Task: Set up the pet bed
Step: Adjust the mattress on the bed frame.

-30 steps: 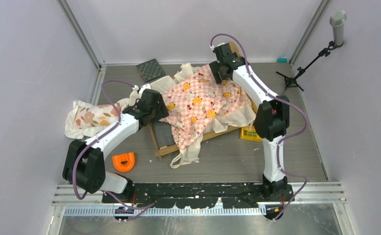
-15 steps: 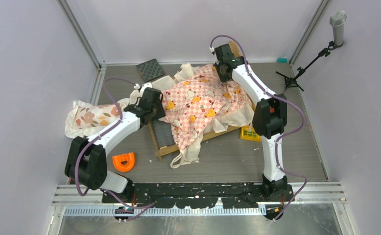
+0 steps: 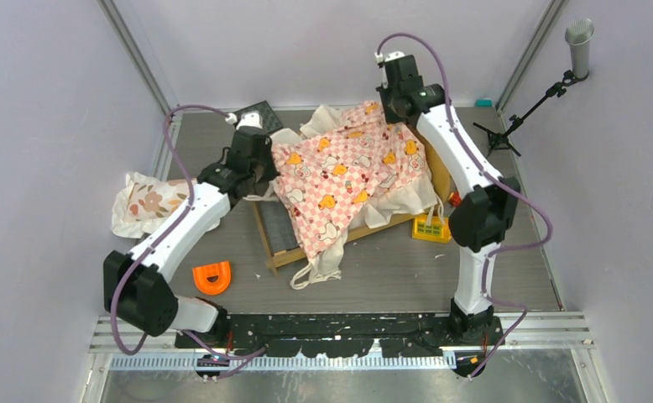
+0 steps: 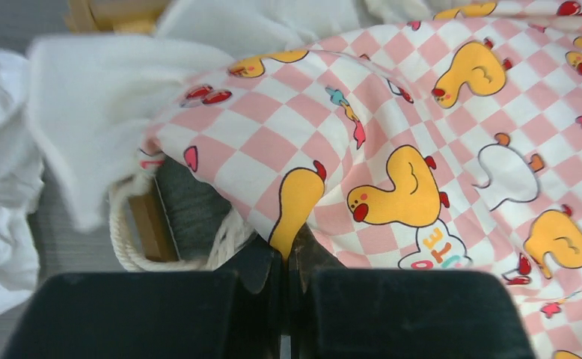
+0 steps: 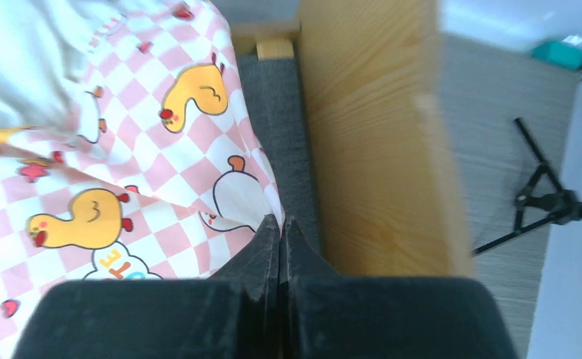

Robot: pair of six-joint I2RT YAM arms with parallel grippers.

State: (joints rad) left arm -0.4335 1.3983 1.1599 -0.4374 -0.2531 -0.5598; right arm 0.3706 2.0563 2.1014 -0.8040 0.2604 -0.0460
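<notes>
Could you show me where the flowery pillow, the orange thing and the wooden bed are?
Floral pillow (image 3: 145, 201): top view, its middle.
Orange thing (image 3: 211, 287): top view, its near part.
Pet bed (image 5: 370, 134): right wrist view, its upright wooden end panel.

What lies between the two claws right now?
The pink-checkered sheet, pinched by the left claw and right claw, spans that stretch over the pet bed, clearest in the top view.
</notes>
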